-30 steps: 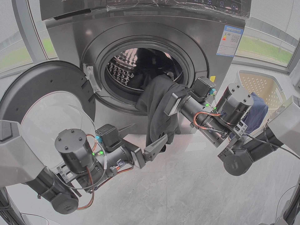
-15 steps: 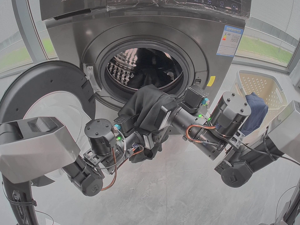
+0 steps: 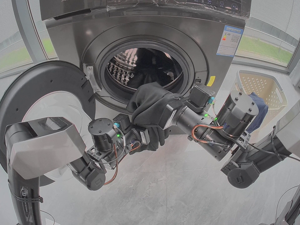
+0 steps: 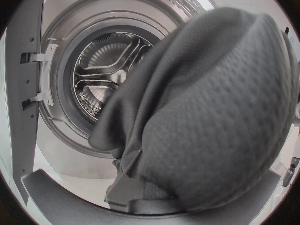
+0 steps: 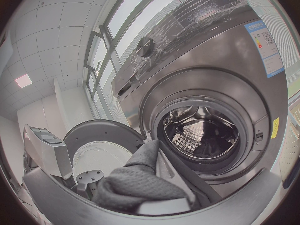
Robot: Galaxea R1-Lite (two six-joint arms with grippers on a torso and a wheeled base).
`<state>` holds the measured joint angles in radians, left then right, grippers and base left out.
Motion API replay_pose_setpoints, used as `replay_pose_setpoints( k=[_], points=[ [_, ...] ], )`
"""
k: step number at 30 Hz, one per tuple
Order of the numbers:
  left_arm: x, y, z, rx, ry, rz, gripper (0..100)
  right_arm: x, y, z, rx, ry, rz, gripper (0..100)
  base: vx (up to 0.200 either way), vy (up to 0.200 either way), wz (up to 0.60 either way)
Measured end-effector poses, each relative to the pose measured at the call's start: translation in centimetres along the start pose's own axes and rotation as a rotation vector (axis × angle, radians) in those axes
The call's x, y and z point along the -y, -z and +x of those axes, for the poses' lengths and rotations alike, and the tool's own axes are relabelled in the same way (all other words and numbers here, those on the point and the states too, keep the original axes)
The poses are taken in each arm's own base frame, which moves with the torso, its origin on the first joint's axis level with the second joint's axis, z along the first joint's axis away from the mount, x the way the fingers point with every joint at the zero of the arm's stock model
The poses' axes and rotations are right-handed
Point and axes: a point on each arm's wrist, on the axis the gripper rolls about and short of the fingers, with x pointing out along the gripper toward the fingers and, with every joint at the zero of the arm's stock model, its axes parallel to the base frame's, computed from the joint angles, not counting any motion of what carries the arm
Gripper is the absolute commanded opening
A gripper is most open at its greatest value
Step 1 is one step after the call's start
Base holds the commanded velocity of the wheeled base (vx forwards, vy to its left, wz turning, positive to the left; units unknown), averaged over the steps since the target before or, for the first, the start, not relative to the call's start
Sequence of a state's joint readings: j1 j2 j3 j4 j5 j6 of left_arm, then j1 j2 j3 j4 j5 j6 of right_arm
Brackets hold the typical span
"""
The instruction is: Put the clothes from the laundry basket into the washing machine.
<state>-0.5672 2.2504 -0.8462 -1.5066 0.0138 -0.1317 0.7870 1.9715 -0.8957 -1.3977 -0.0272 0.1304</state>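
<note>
Black garment [image 3: 150, 105], bunched in front of the lower rim of the drum opening [image 3: 143, 69] of the washing machine [image 3: 140, 22], outside the drum and clear of the floor [image 3: 175, 185]. It lies draped over both the left gripper [image 3: 144, 137], which is beneath it, and the right gripper [image 3: 171, 113], which is beside it on the basket side. The cloth partly covers both, but both are narrow. The right one is likely clamped on the fabric; you cannot tell whether the left one is. A loose fold hangs below the left gripper. Likely failures from here:

- **Slipping:** if the garment rests on the grippers and is not pinched, a quick push toward the drum may let it slide off onto the floor.
- **Trailing over the lip:** the hanging fold may trail over the rim and stay outside, where it would foul the open door [image 3: 47, 88] when you shut it.
- **Clinging:** cloth wrapped around a gripper may cling at release and be dragged back out.
- **Blocked view:** in the left wrist view the garment [image 4: 212, 110] hides much of the opening, so you judge depth poorly there.
- **Arm contact:** the two arms are close together, so converging paths risk contact.

Dark clothes [image 3: 150, 75] already lie in the drum. A blue garment [image 3: 261, 110] waits in the laundry basket [image 3: 265, 88] at the machine's right corner.
</note>
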Motion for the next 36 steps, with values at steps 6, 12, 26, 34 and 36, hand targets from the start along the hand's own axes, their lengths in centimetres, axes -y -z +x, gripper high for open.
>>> replay_pose_setpoints(
  k=[6,12,26,34,36],
  points=[
    [-0.7,-1.5,-0.1,0.035,-0.02,-0.005,0,2.3,-0.2,-0.9,-0.022,0.063,-0.018,0,0.0,0.0,0.0],
    [-0.4,-4.7,-1.4,0.079,-0.018,-0.022,0,3.6,1.4,-1.5,-0.074,0.101,-0.015,0,0.0,0.0,0.0],
    [0.5,-8.4,-4.7,0.132,-0.016,-0.069,0,3.1,4.5,-2.5,-0.168,0.076,-0.003,100,0.0,0.0,0.0],
    [0.7,-8.7,-6.9,0.106,0.0,-0.09,0,2.2,6.6,-8.4,-0.394,0.004,-0.026,100,0.0,0.0,0.0],
    [0.8,-8.5,-7.9,0.092,0.017,-0.09,0,2.1,6.7,-9.9,-0.439,-0.01,-0.026,100,0.0,0.0,0.0]
  ],
)
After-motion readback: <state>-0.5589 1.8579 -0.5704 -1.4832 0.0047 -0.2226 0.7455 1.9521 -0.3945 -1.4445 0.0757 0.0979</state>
